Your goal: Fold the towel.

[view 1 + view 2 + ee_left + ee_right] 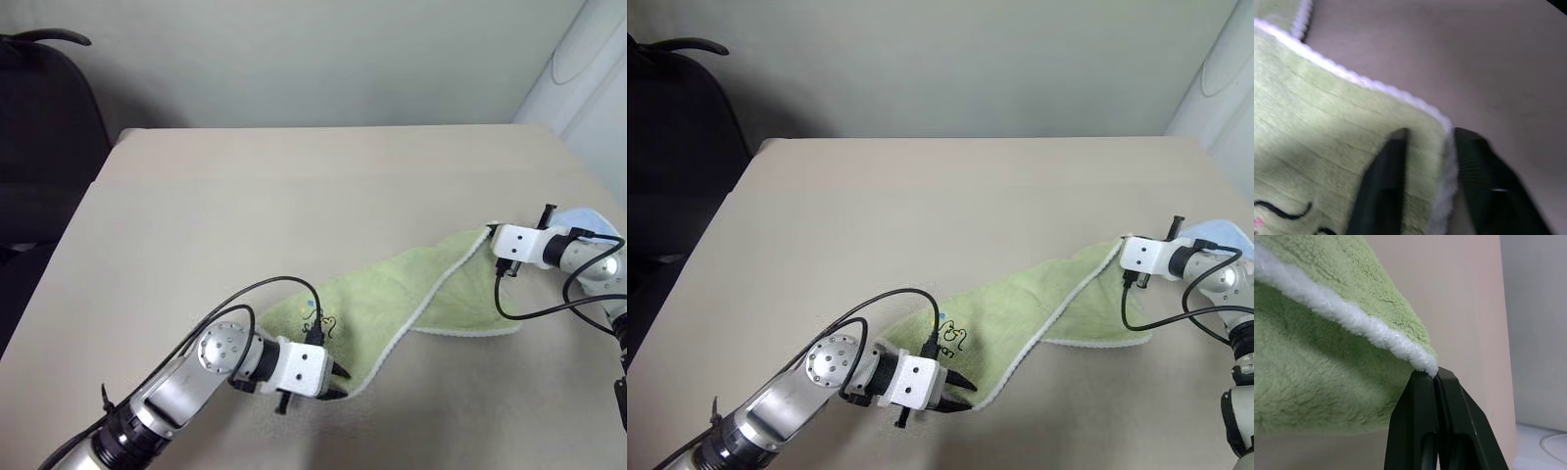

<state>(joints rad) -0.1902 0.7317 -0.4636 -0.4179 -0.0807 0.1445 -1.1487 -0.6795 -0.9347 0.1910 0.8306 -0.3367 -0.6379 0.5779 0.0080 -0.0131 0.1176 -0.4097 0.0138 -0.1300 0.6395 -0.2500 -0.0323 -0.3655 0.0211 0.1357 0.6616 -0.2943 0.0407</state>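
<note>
The light green towel [392, 304] lies twisted on the beige table [294, 186], stretched from the near middle toward the right. Its white edging runs along the fold, and its small dark logo [950, 341] faces up near the left end. My left gripper [340, 382] is at the towel's near left corner. In the left wrist view its fingers [1386, 166] are partly open either side of the white hem. My right gripper [1436, 374] is shut on the towel's far right corner and holds it a little off the table.
A light blue cloth [588, 217] lies just behind my right wrist near the table's right edge. A black chair [39, 127] stands off the table's left side. A white appliance [588, 59] stands at the back right.
</note>
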